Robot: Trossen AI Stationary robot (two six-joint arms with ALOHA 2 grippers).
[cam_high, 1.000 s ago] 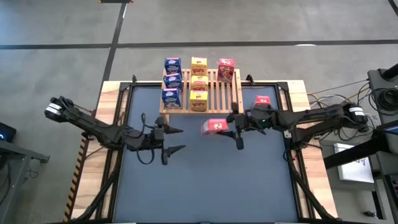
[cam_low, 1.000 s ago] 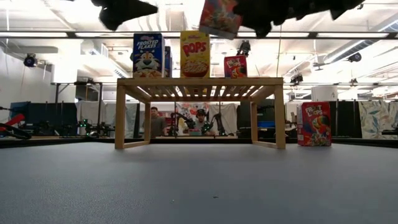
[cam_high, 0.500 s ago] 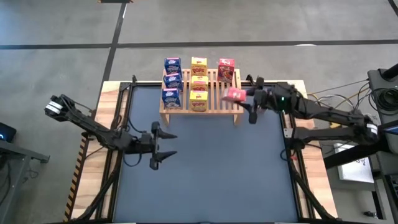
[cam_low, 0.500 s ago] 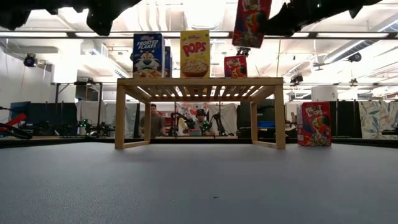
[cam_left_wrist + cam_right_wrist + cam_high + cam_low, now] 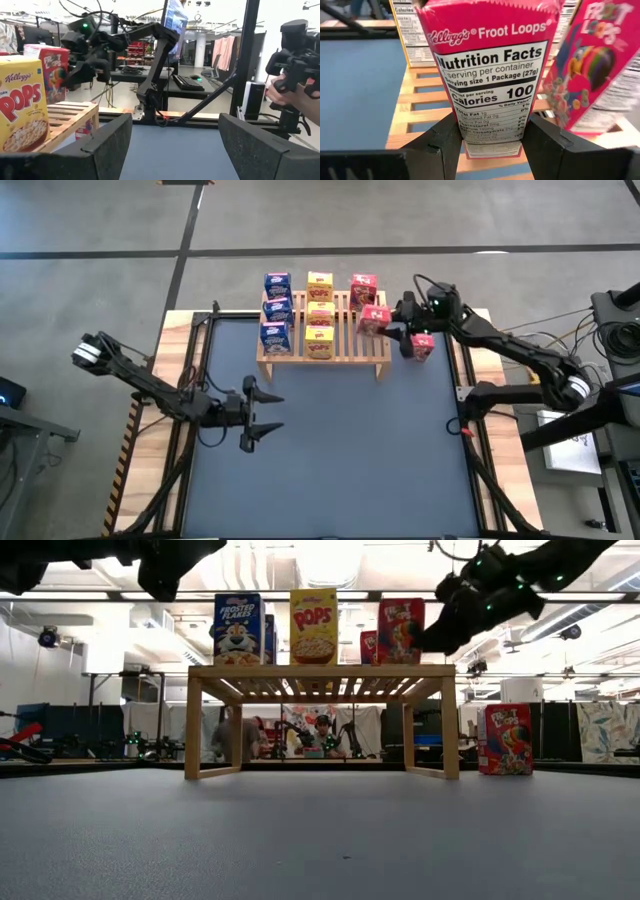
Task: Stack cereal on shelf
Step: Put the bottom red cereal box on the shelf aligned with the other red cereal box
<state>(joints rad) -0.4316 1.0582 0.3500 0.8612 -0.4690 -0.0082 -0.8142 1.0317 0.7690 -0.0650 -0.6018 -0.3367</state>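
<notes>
The wooden slatted shelf [image 5: 340, 340] stands at the table's far side. On it stand three blue boxes [image 5: 276, 309], three yellow boxes [image 5: 319, 315] and one red box [image 5: 363, 288] at the far right. My right gripper [image 5: 392, 318] is shut on a second red box [image 5: 373, 318] over the shelf's right part, in front of the first. In the low view this red box [image 5: 401, 630] is upright with its bottom at the shelf top [image 5: 320, 670]. A third red box [image 5: 421, 345] stands on the table right of the shelf. My left gripper [image 5: 262, 415] is open and empty over the table's left middle. My right gripper pinches the red box between its two fingers [image 5: 442, 142], one on each broad face, at the lower part of the narrow nutrition panel [image 5: 492, 130]. The fingers come from the table's right side, slanting slightly down. The box is upright; I cannot tell whether its bottom touches the slats.
The dark table [image 5: 330, 450] is bare in front of the shelf. Black frame posts stand at the table's corners [image 5: 465, 425]. In the left wrist view a person's hand [image 5: 295, 80] holds a device beyond the table. People sit in the room behind [image 5: 323, 730].
My right gripper has carried the red box from above the table's middle toward the far edge and right, onto the shelf's right part. The box has turned from tilted to upright and come down to the shelf top. My left gripper has drawn back slightly toward the left edge.
</notes>
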